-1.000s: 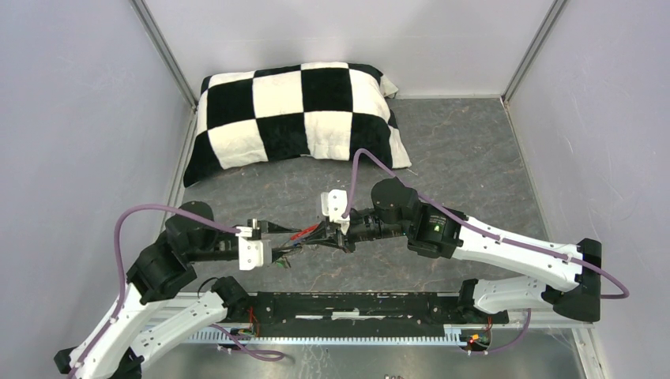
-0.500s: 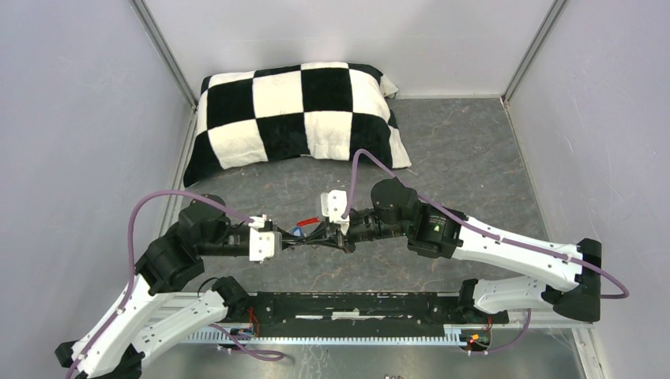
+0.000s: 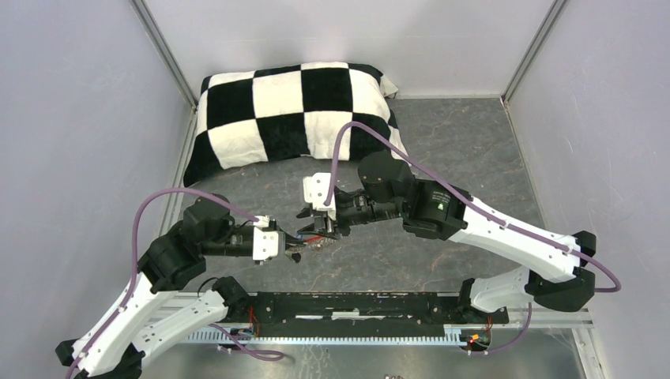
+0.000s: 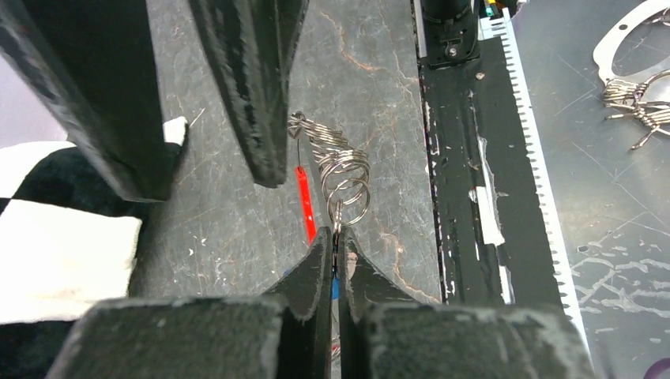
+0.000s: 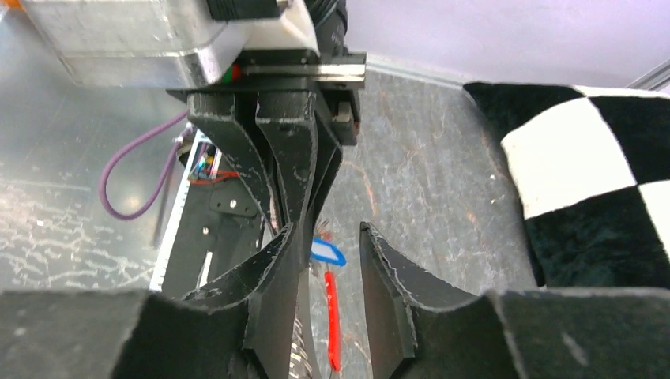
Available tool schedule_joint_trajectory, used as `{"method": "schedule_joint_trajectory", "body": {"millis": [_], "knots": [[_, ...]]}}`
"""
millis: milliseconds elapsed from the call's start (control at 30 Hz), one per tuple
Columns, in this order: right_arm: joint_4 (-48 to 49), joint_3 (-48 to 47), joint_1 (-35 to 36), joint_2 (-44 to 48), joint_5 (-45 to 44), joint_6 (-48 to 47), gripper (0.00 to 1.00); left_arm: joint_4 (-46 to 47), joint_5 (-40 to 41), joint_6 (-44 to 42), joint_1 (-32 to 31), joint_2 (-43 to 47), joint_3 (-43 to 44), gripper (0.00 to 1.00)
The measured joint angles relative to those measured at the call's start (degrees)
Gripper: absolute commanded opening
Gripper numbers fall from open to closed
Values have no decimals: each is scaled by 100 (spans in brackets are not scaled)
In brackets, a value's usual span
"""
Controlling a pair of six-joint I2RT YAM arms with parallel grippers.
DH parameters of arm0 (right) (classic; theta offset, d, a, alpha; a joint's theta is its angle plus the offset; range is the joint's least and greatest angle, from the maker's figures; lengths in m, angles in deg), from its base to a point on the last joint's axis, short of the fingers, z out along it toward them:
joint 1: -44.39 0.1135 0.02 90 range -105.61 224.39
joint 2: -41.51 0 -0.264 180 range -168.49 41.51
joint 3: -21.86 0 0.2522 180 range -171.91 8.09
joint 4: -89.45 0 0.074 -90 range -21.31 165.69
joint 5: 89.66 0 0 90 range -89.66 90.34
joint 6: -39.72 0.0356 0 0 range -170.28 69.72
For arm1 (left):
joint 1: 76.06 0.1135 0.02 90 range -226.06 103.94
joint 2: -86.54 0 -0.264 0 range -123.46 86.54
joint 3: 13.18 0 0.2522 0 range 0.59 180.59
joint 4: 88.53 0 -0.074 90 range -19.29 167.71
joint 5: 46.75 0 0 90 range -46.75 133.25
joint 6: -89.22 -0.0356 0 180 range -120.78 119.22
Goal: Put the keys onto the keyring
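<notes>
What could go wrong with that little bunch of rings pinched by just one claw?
The left gripper pinches the keyring only at its very fingertips, by one thin ring, so the bunch might slip free. The right gripper stands open right beside those fingers, and the two could bump if either moves. The red strip sits loose alongside the rings and may snag.

B&W checkered pillow (image 3: 296, 110) lies at back-left of grey tabletop (image 3: 458, 150).
</notes>
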Motion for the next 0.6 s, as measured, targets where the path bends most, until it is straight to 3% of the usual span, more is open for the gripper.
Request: {"method": "schedule_joint_trajectory", "body": {"millis": [267, 600], "knots": [[-920, -166, 0, -306, 28, -205, 33, -42, 2, -9, 0, -11, 7, 2], [-984, -114, 0, -354, 291, -162, 29, -85, 66, -116, 0, -59, 48, 2]]}}
